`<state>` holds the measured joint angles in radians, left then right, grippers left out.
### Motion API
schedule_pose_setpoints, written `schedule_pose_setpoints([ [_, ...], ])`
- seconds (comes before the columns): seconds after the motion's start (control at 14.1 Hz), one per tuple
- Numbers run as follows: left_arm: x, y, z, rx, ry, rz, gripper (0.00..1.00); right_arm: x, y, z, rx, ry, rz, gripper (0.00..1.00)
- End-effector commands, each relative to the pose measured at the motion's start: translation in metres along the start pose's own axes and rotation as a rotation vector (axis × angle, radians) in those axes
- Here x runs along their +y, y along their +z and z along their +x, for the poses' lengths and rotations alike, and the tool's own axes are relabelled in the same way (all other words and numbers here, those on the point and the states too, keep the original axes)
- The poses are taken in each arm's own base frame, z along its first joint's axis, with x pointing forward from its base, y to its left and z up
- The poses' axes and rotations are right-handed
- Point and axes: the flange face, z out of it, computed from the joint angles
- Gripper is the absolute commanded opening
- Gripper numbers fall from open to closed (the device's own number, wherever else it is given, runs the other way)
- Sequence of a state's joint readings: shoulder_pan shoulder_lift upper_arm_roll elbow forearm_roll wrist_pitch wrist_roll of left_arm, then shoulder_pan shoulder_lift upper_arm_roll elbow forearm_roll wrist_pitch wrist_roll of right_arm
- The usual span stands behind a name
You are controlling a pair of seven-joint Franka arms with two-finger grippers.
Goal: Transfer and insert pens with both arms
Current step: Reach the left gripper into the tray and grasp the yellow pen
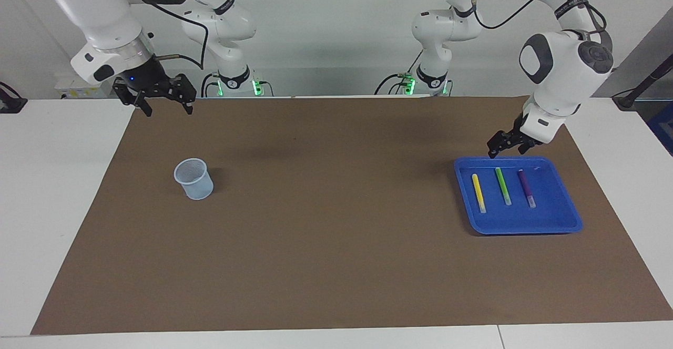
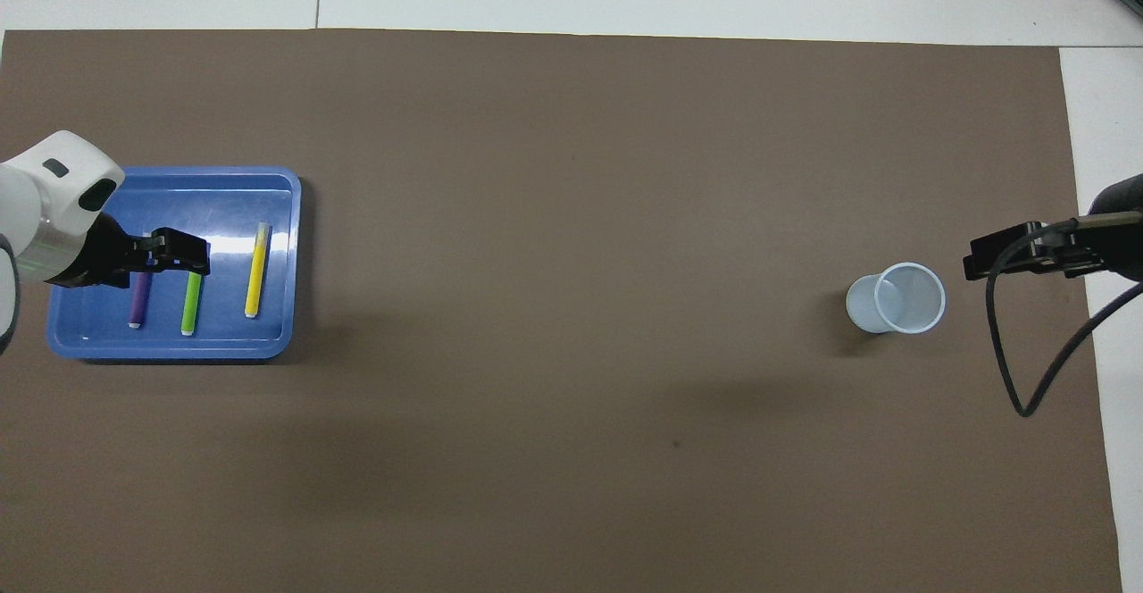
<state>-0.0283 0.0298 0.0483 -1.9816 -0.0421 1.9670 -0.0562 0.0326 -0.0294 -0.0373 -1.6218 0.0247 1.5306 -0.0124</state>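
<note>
Left gripper [image 1: 507, 149] open above green pen [image 1: 502, 185] in tray [image 1: 526, 225]; risk: nudging close purple pen [image 1: 526, 187].

White counter [image 1: 63, 191] carries a brown mat [image 1: 336, 244] covering most of its surface (white margins remain visible at the frame's left, right and bottom edges in the facing view). Directly on the mat: a blue tray [image 1: 557, 217] at right of centre in the facing view, lying flat, and a pale translucent cup [image 1: 194, 179] at left of centre, upright. Tray and cup are well apart.
</note>
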Motion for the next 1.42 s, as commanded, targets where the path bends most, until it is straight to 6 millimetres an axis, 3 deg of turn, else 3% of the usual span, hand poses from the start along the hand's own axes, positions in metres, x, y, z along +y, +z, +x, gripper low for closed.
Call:
schedule_pose_setpoints([
  [0.0,0.0,0.024,-0.003,0.011,-0.003,0.007,1.0,0.002,-0.003,-0.005,-0.002,0.012,0.025,1.0],
  [0.14,-0.001,0.035,0.0,0.022,0.001,0.009,1.0,0.001,-0.003,-0.005,-0.002,0.011,0.025,1.0],
  [0.28,0.001,0.062,0.01,0.031,0.004,0.012,1.0,0.001,-0.004,-0.005,-0.001,0.011,0.025,1.0],
  [0.64,0.007,0.104,0.028,0.052,0.015,0.017,0.99,0.001,-0.003,-0.005,-0.002,0.011,0.025,1.0],
  [0.99,0.009,0.133,0.038,0.059,0.017,0.02,0.96,0.001,-0.003,-0.005,-0.001,0.011,0.025,1.0],
  [1.35,0.019,0.146,0.04,0.065,0.033,0.019,0.89,0.001,-0.003,-0.005,-0.001,0.011,0.025,1.0],
])
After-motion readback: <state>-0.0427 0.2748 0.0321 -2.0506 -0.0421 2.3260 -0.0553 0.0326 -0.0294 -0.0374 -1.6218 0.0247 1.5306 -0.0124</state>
